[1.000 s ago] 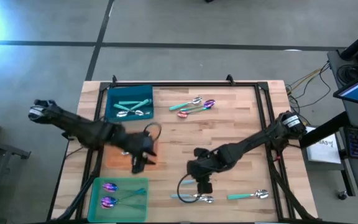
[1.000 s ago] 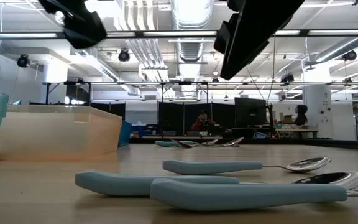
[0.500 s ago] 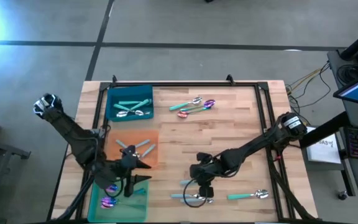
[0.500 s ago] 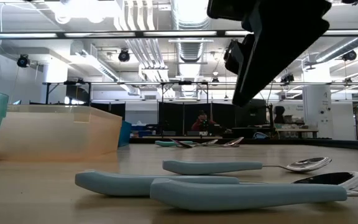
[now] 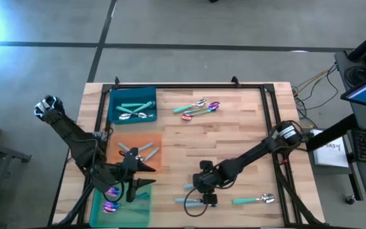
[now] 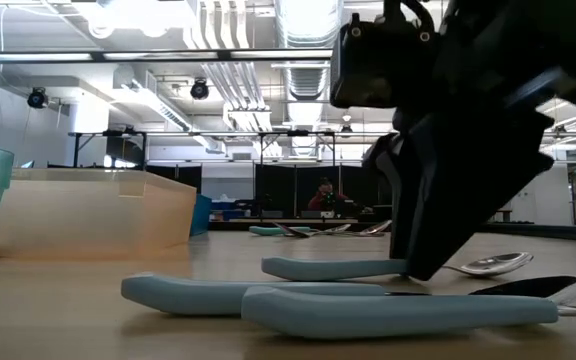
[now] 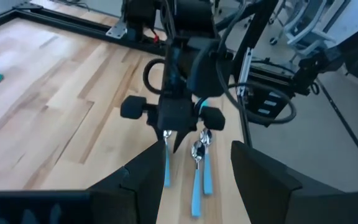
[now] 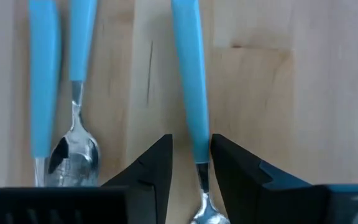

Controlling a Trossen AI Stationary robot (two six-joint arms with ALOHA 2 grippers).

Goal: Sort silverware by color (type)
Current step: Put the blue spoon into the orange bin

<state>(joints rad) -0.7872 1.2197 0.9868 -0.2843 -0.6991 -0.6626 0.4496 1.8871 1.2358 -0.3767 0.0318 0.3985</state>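
Observation:
My right gripper is down at the table near its near edge, open. Its fingers stand on either side of a pale-blue spoon handle, close to the metal neck, with a slim gap on each side. Two more pale-blue-handled spoons lie beside it on the wood. My left gripper hangs open and holds nothing, between the orange bin and the green bin. Purple-headed spoons lie in the green bin.
A blue bin at the far left holds teal-handled spoons. Pale-handled spoons lie in the orange bin. Loose spoons lie at the far middle, and a teal one near the front right. Black rails frame the table.
My left gripper has swung from over the orange bin toward the table's near edge, turning as it went, and now holds still by the green bin. My right gripper has sunk onto the spoons at the near edge, its fingers now astride one handle.

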